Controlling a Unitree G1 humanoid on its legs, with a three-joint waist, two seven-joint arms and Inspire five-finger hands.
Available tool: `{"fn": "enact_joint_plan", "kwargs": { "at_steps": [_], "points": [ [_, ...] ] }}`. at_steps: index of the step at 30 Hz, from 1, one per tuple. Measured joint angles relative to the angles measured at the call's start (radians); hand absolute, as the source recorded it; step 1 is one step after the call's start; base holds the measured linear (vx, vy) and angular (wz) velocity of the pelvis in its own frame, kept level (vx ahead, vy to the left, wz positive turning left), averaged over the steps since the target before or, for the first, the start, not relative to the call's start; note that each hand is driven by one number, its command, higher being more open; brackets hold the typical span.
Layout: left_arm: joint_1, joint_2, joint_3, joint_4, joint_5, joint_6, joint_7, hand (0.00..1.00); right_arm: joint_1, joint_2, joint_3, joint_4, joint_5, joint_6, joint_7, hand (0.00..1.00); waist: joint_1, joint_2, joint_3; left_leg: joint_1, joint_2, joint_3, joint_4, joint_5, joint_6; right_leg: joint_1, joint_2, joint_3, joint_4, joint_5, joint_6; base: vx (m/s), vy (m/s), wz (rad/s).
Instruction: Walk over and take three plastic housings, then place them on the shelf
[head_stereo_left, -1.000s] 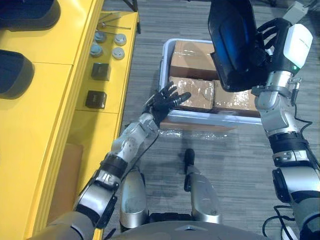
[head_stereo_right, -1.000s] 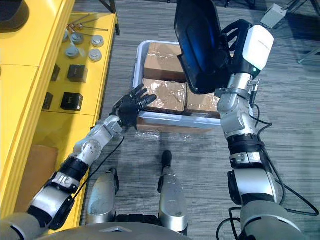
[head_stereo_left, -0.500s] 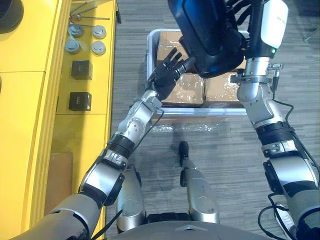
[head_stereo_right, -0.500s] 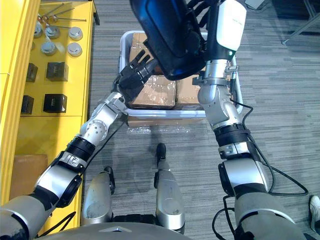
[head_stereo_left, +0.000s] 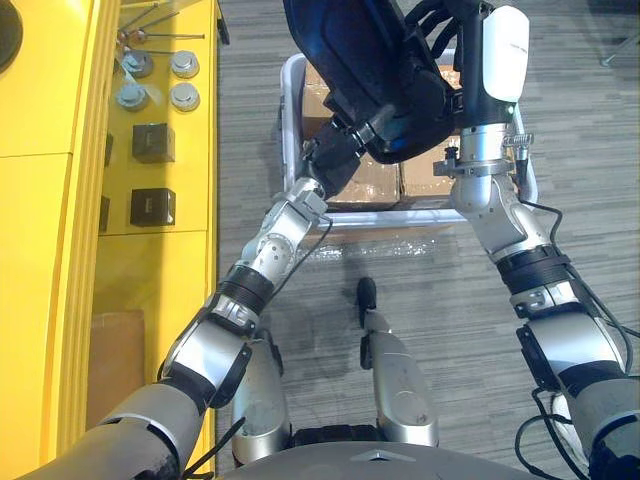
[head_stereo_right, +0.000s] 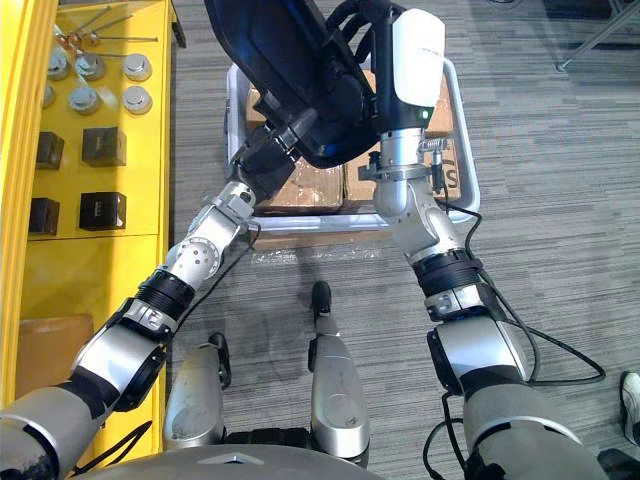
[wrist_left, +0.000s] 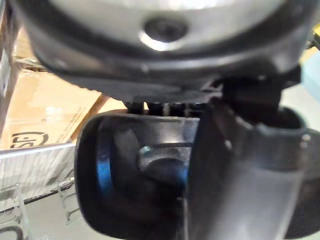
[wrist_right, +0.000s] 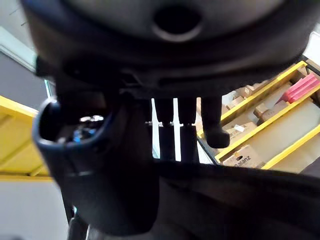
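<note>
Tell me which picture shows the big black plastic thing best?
The left eye view: most of the plastic housing shows there, gripped by the right hand. The right eye view shows it nearly as well. The wrist views catch a close dark patch of it.

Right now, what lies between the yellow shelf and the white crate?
Only bare grey carpet, seen in the left eye view, lies between the yellow shelf and the white crate. The right hand grips the black housing above the crate.
</note>
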Motion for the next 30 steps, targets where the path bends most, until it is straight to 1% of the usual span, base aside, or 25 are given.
{"fn": "enact_joint_plan", "kwargs": {
  "at_steps": [2,5,8,11,13,17,20,21,24,26,27,28,30],
  "points": [
    [0.001,0.001,-0.014,0.0,-0.004,-0.001,0.0,0.0,0.036,0.0,0.001,-0.047,0.002,-0.002,-0.014,0.0,0.001,0.0,0.0,0.01,-0.002,0.003,-0.013,0.005,-0.001,0.003,-0.001,0.002,0.0,0.0,0.0,0.0,0.0,0.0],
    [0.004,0.0,-0.033,0.0,-0.053,-0.004,0.0,0.0,0.097,0.003,0.002,-0.118,0.005,-0.029,-0.031,0.0,-0.003,0.005,0.0,0.032,-0.007,0.007,-0.033,0.014,-0.001,0.015,-0.006,0.003,0.0,-0.004,-0.001,0.0,0.0,0.0],
    [0.009,-0.003,-0.067,-0.007,-0.116,-0.026,-0.017,0.0,0.156,0.023,0.011,-0.157,0.043,-0.057,-0.044,0.0,-0.015,0.006,0.0,0.062,-0.012,0.006,-0.054,0.021,0.0,0.042,-0.011,-0.001,-0.001,-0.011,-0.002,-0.02,0.015,0.04],
    [0.03,-0.003,-0.073,-0.024,-0.12,-0.053,-0.025,0.0,0.215,0.065,0.01,-0.226,0.068,-0.077,-0.059,0.0,-0.026,0.007,-0.001,0.088,-0.015,0.012,-0.07,0.023,0.0,0.06,-0.013,-0.002,-0.006,-0.015,-0.006,-0.01,0.015,-0.03],
    [0.05,-0.003,-0.093,-0.053,-0.115,-0.089,-0.033,0.0,0.238,0.075,-0.004,-0.251,0.092,-0.077,-0.06,0.0,-0.027,0.007,-0.001,0.093,-0.016,0.014,-0.079,0.028,-0.002,0.063,-0.014,-0.002,-0.012,-0.013,-0.003,0.0,0.0,0.0],
    [0.091,-0.004,-0.119,-0.083,-0.127,-0.09,-0.041,0.0,0.306,0.083,-0.015,-0.3,0.11,-0.078,-0.059,0.0,-0.029,0.01,-0.002,0.138,-0.016,0.018,-0.121,0.043,-0.006,0.093,-0.013,-0.009,-0.017,-0.015,-0.006,0.02,0.007,0.02],
    [0.115,0.0,-0.138,-0.085,-0.154,-0.089,-0.065,0.0,0.347,0.085,-0.02,-0.327,0.107,-0.079,-0.056,0.0,-0.028,0.011,-0.003,0.154,-0.017,0.022,-0.138,0.049,-0.006,0.101,-0.013,-0.009,-0.019,-0.018,-0.006,0.01,0.006,0.0],
    [0.13,-0.001,-0.14,-0.085,-0.157,-0.089,-0.069,0.0,0.362,0.092,-0.019,-0.328,0.106,-0.08,-0.05,1.0,-0.029,0.011,-0.003,0.163,-0.017,0.022,-0.144,0.05,-0.007,0.107,-0.013,-0.009,-0.02,-0.021,-0.005,0.03,0.019,0.0],
    [0.185,-0.001,-0.149,-0.085,-0.164,-0.088,-0.084,0.0,0.425,0.112,-0.015,-0.34,0.098,-0.083,-0.044,1.0,-0.027,0.013,-0.005,0.189,-0.018,0.031,-0.172,0.057,-0.007,0.12,-0.013,-0.009,-0.021,-0.028,-0.005,0.01,0.007,-0.01],
    [0.235,-0.002,-0.145,-0.126,-0.213,-0.089,-0.083,0.0,0.468,0.117,-0.009,-0.344,0.08,-0.085,-0.04,1.0,-0.027,0.015,-0.008,0.202,-0.018,0.034,-0.185,0.059,-0.007,0.127,-0.013,-0.009,-0.022,-0.031,-0.004,0.02,0.012,-0.01],
    [0.273,-0.007,-0.14,-0.181,-0.224,-0.109,-0.069,0.0,0.51,0.119,-0.001,-0.346,0.08,-0.095,-0.037,1.0,-0.025,0.017,-0.012,0.205,-0.019,0.035,-0.193,0.061,-0.008,0.127,-0.013,-0.01,-0.022,-0.033,-0.004,0.0,0.0,0.0],
    [0.285,-0.01,-0.138,-0.204,-0.218,-0.12,-0.059,0.0,0.531,0.122,0.0,-0.35,0.08,-0.105,-0.032,1.0,-0.023,0.02,-0.013,0.206,-0.019,0.035,-0.196,0.062,-0.008,0.127,-0.013,-0.01,-0.022,-0.034,-0.004,0.04,0.02,0.02],
    [0.34,-0.026,-0.093,-0.284,-0.157,-0.168,-0.013,0.0,0.602,0.162,-0.006,-0.386,0.086,-0.106,0.006,1.0,-0.023,0.028,-0.02,0.229,-0.021,0.036,-0.212,0.07,-0.009,0.137,-0.013,-0.013,-0.022,-0.034,-0.004,0.05,0.026,0.0]
  ]
}}
